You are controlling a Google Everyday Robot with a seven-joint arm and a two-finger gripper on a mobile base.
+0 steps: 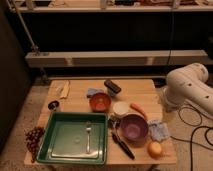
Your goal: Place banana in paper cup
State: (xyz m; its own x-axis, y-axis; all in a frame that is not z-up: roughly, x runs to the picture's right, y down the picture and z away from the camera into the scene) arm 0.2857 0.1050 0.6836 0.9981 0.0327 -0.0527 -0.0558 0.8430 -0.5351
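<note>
**Approach step, not yet begun.** The pale yellow, curved banana (63,89) lies at the upper left of the wooden table (142,90), well apart from the small off-white paper cup (121,108) at centre. The gripper is hidden beyond the white arm (187,85) at right, its fingers partly open and not holding the banana. The next move probably calls for a reach across to the banana.

pale yellow curved banana (64,89): 1 | small off-white paper cup (121,108): 1 | round bowls: 2, orange bowl (100,102), purple bowl (133,127) | green rectangular tray (47,145): 1 | metal fork (88,136): 1 | orange carrot (138,109): 1 | round yellow-orange fruit (155,148): 1 | dark grape bunch (33,137): 1 | blue cloths (159,130): 2 | white robot arm (187,85): 1, at right edge of wooden table (145,90), gripper out of view
</note>
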